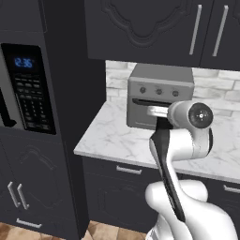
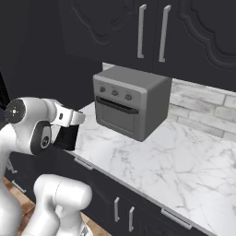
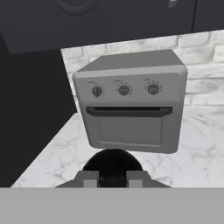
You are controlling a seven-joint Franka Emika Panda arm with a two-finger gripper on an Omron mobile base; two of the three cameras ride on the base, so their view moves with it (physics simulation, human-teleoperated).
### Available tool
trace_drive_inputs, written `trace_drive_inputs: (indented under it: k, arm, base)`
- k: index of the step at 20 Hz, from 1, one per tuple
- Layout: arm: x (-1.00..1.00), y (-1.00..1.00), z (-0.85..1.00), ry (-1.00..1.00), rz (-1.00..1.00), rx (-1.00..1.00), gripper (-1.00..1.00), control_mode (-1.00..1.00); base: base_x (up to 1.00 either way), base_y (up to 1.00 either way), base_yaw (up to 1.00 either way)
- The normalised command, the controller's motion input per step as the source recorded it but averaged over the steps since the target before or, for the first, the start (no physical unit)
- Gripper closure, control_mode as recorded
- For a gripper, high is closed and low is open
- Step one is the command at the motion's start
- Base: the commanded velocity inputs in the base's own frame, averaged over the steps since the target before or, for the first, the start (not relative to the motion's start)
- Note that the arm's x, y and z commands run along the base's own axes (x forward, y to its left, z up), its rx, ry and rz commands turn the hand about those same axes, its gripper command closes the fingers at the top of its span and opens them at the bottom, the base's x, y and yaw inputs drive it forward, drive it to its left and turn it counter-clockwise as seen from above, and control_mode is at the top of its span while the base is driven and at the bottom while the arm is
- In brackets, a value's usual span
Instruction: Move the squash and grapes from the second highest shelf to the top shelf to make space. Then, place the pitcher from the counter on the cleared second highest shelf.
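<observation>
Between the fingers of the pincer (image 3: 112, 179) sits the pitcher (image 3: 113, 162), black, round and wide, gripped tight above the counter (image 3: 57, 148). Just beyond it stands the grey toaster oven (image 3: 131, 105).

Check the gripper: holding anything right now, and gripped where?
Yes: the gripper is shut on the pitcher, gripped at its top rim, with the black body hanging below over the counter in front of the toaster oven.

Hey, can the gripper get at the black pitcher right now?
Probably yes: the gripper looks shut on the rim of the pitcher, with nothing between them; the toaster oven stands clear behind it.
</observation>
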Motion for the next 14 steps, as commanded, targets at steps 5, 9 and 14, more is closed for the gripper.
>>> trace_drive_inputs:
  k: [5, 9, 14]
  arm:
    - [0.00, -0.14, 0.00, 0.01, 0.03, 0.00, 1.00, -1.00]
    - [0.01, -0.17, 0.00, 0.02, 0.11, 0.00, 1.00, -1.00]
    - [0.00, -0.18, 0.01, 0.00, 0.25, 0.00, 1.00, -1.00]
  base:
    - [0.00, 0.00, 0.00]
    - [0.00, 0.00, 0.00]
    - [0.00, 0.00, 0.00]
